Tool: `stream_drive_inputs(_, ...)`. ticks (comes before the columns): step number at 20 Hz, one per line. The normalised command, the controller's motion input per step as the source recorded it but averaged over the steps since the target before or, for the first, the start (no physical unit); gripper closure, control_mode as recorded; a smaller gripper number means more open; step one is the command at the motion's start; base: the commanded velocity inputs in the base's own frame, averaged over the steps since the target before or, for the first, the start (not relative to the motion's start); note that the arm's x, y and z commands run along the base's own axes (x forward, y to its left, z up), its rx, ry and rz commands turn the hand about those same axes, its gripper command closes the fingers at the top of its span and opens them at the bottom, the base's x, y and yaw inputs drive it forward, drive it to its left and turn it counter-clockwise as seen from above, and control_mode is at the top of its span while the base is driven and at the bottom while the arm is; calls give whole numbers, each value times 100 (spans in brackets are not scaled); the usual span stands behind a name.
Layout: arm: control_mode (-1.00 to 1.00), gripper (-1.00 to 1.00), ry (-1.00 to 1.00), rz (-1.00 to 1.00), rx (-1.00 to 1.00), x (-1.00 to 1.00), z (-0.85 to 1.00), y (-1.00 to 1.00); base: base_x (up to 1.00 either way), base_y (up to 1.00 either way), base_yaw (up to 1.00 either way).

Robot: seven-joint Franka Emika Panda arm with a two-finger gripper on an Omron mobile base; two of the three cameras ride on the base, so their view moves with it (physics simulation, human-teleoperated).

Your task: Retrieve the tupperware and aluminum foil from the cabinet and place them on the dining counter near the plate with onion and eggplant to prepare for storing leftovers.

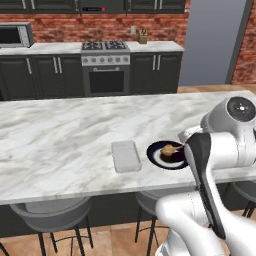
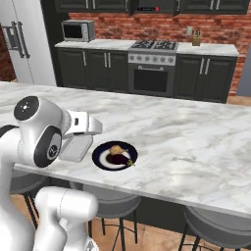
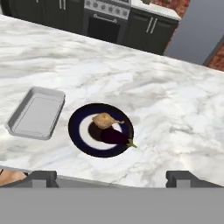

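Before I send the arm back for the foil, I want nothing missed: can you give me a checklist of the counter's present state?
1. Tupperware set on the dining counter: ok.
2. Tupperware beside the plate, apart from it: ok.
3. Onion and eggplant on the plate: ok.
4. Claw open, holding nothing: ok.
5. Aluminum foil on the counter near the plate: not ok, none there.
6. Cabinet door state: closed on all the cabinets in view.
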Motion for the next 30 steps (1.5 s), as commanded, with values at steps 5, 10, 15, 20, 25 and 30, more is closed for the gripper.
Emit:
stream_drive_inputs(5, 100, -100, 0, 10, 0, -46, 20, -2, -34, -21, 0)
stream_drive_inputs(10, 100, -100, 0, 0, 0, 0, 0, 0, -82, -95, -34)
stream_drive_inputs(15, 100, -100, 0, 0, 0, 0, 0, 0, -7, -100, -59)
stream_drive_inputs(20, 100, -100, 0, 0, 0, 0, 0, 0, 10, -100, -57)
stream_drive_inputs(25, 100, -100, 0, 0, 0, 0, 0, 0, 37, -100, -52)
stream_drive_inputs(30, 100, -100, 0, 0, 0, 0, 0, 0, 70, -77, -53)
